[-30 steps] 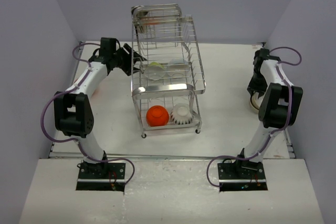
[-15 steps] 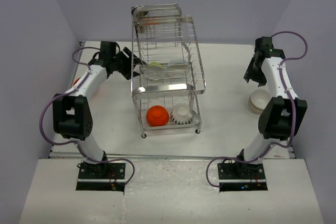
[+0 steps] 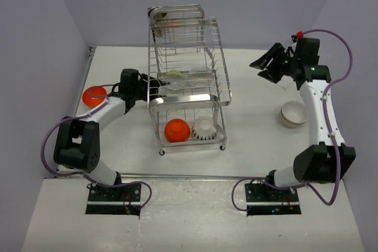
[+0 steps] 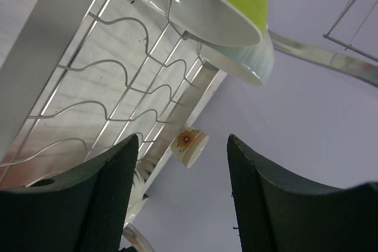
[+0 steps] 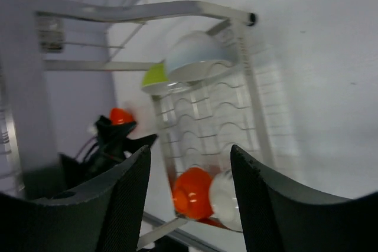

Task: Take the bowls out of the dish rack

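Top external view, leftmost: an orange bowl (image 3: 94,94) sits on the desk (image 3: 248,128) just beside the left arm (image 3: 106,110). The left gripper (image 3: 152,90) is at the left side of the rack (image 3: 188,57), level with its upper shelf. Its fingers (image 4: 109,199) are spread, with nothing between them.

The rack stands mid-desk. On the upper shelf a green bowl (image 3: 173,77) leans against a pale bowl (image 3: 198,75), touching it. In the left wrist view both sit just above and ahead of the gripper, with the wavy shelf wires running alongside and a flowered cup (image 4: 190,147) farther off. The front bar (image 3: 183,100) crosses just below these two bowls. On the bottom tier a lower orange bowl (image 3: 176,130) and a ribbed bowl (image 3: 204,128) lie side by side, touching, behind thin wire bars. An orange shape (image 3: 171,26) shows higher at the rack's back; what it is cannot be told.

Well right of the rack, the right gripper (image 3: 264,68) hangs above the desk, turned toward the rack, fingers spread and empty. Near the desk's right edge sit stacked white bowls (image 3: 293,114).
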`<control>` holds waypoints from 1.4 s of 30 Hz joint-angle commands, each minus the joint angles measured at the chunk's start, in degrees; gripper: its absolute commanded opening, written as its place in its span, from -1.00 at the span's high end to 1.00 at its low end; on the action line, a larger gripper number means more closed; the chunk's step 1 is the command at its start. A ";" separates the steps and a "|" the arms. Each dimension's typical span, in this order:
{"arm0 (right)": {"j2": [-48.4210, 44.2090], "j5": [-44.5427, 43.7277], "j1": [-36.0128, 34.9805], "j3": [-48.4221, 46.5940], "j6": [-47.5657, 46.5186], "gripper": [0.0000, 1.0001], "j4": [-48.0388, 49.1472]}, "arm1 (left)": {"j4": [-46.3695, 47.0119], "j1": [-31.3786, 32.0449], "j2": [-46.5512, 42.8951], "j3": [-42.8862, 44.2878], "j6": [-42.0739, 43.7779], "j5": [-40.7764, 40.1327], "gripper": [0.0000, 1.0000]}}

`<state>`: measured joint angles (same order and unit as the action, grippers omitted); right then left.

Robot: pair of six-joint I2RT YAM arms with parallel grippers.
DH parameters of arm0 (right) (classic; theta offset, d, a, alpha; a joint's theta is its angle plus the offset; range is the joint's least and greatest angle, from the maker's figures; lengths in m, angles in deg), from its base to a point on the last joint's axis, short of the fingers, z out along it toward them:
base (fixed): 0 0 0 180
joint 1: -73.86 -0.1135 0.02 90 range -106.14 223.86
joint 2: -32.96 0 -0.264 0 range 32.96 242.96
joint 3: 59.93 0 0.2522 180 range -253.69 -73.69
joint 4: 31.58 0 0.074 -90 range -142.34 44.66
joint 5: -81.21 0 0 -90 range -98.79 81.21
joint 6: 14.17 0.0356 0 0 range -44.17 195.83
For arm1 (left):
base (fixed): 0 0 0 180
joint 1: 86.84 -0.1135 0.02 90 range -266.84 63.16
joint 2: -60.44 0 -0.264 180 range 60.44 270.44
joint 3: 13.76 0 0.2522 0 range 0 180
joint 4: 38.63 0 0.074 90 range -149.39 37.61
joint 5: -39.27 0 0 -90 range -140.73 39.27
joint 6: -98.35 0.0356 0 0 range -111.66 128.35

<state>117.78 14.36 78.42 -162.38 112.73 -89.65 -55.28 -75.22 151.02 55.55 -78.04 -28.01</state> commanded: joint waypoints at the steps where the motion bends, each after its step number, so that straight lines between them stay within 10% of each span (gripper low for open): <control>1: -6.05 21.29 -0.25 11.54 20.87 -0.14 25.45 | 14.21 1.91 -4.01 -2.81 -13.25 -6.19 -0.25; 5: -6.33 27.20 -2.62 27.05 53.26 -0.12 65.38 | 24.05 3.67 -3.66 -8.59 -21.17 -11.01 -0.25; 14: -0.63 8.94 -11.23 44.90 82.25 -0.08 103.77 | 34.88 7.10 2.04 -10.55 -32.51 -17.70 -0.25; 23: 1.06 -6.36 -13.96 47.11 85.10 -0.04 114.98 | 34.27 7.81 5.74 -7.39 -36.22 -24.72 -0.14; 42: 1.67 -6.11 -13.52 54.84 86.49 -0.02 121.04 | 34.01 7.89 15.76 3.86 -38.68 -29.14 -0.09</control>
<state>119.99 9.73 64.60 -108.04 190.30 27.39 -21.73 -67.81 165.71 56.54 -105.30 -54.65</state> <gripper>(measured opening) 0.512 0.550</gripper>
